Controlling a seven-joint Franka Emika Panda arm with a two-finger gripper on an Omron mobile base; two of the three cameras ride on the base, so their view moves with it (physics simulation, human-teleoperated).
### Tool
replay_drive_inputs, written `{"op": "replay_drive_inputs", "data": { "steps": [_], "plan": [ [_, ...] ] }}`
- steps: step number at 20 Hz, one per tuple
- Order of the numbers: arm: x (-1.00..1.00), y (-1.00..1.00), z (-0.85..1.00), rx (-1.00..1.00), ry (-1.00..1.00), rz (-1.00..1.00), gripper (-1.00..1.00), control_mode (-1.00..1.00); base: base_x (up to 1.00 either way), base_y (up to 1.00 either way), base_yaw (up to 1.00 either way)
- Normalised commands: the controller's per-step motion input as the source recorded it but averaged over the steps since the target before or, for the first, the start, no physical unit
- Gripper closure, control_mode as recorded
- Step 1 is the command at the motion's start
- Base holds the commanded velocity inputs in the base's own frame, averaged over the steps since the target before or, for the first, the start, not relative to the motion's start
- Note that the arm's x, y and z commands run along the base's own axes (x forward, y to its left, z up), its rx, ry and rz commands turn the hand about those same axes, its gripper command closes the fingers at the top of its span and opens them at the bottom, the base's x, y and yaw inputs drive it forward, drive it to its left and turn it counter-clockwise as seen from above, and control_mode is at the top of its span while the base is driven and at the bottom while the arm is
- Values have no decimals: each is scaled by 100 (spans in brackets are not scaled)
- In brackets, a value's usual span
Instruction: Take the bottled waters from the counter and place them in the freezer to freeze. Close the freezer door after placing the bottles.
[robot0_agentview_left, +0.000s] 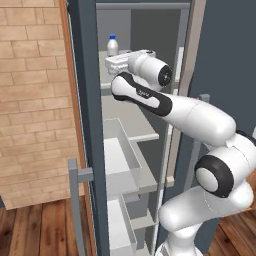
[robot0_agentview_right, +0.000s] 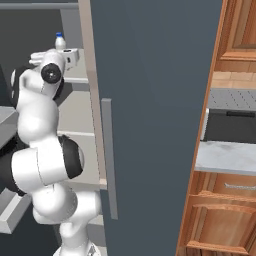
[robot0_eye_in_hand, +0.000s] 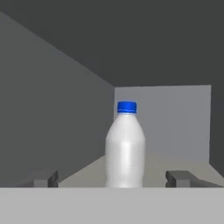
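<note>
Blue-capped bottle (robot0_eye_in_hand: 125, 146) upright on freezer (robot0_agentview_left: 87, 125) top shelf (robot0_agentview_left: 107, 86), pincer (robot0_eye_in_hand: 116, 178) spread wide, tips either side of bottle and clear of it, freezer door (robot0_agentview_right: 155, 125) open, worktop (robot0_agentview_right: 227, 155) right of door

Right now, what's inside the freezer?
A whitish bottle with a blue cap stands upright on the top shelf, between the open pincer tips. The arm hides part of that shelf. The white drawers look empty.
</note>
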Motion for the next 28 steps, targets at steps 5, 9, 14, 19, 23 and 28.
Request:
{"op": "replay_drive_inputs", "data": {
  "steps": [5, 9, 14, 19, 23, 28],
  "plan": [
    [-100, 0, 45, 7, -5, -9, -100, -100, 0, 0, 0],
    [-100, -1, 69, 21, -5, -16, -100, -100, 0, 0, 0],
    [-100, -2, 65, 28, 3, -23, -100, -100, 0, 0, 0],
    [-100, -1, 1, 18, 20, -20, -100, -100, 0, 0, 0],
    [-100, -1, 2, 24, 30, -22, -100, -100, 0, 0, 0],
    [-100, -11, 0, 32, 43, -21, -100, -100, 0, 0, 0]
  ]
}}
